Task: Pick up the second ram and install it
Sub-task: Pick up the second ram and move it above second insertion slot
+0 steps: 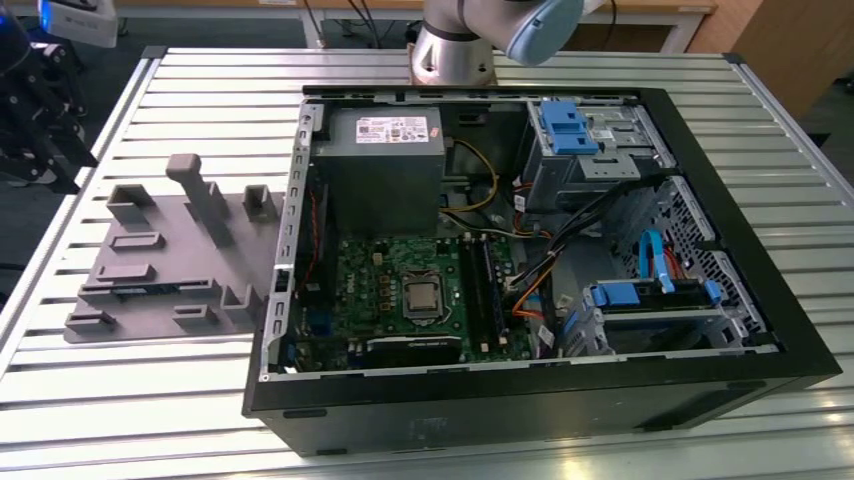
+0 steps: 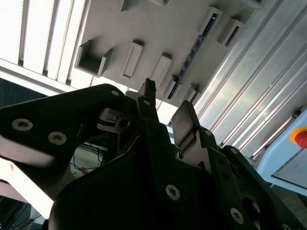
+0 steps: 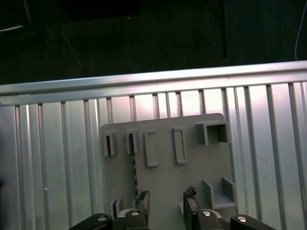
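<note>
The second ram (image 2: 189, 57) stands on edge in a long slot of the grey moulded tray (image 3: 165, 129), a thin blue-green strip; in the first wrist view its notched edge (image 3: 134, 175) runs just off one fingertip. My gripper (image 3: 165, 201) hovers above the tray, open, fingertips apart with nothing between them. The second wrist view looks past the black fingers (image 2: 148, 98) to the same tray (image 2: 144, 28). In the exterior view the tray (image 1: 147, 265) lies on the slatted table, to the exterior view's left of the open computer case (image 1: 534, 250) with its green motherboard (image 1: 400, 290).
The slatted metal table's edge (image 3: 153, 79) runs just beyond the tray, with dark floor past it. Upright grey posts (image 1: 200, 195) rise from the tray. The arm's base (image 1: 454, 50) stands behind the case. Black equipment (image 1: 40, 110) stands off the table at the exterior view's left.
</note>
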